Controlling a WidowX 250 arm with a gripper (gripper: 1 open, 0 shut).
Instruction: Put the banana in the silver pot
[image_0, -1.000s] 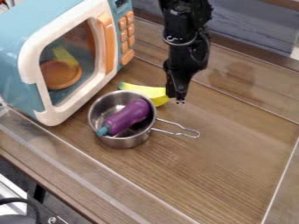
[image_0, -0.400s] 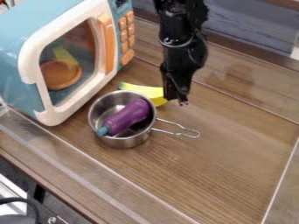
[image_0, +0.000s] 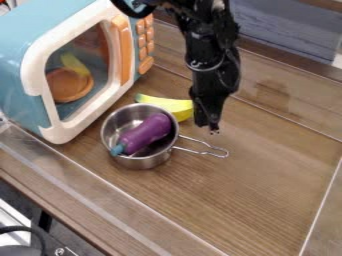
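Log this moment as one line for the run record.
gripper: shut, empty, pointing down by banana | banana: on table behind silver pot | silver pot: holds eggplant | step: banana not yet grasped

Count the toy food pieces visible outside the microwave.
2: a purple eggplant lying inside the silver pot, and a banana on the table just behind the pot, partly hidden by the arm.

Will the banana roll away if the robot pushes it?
Probably not far: the banana is curved and lies flat on the table, so it would likely slide or spin. It looks like smooth, stiff plastic, maybe slippery. The silver pot beside it could block it.
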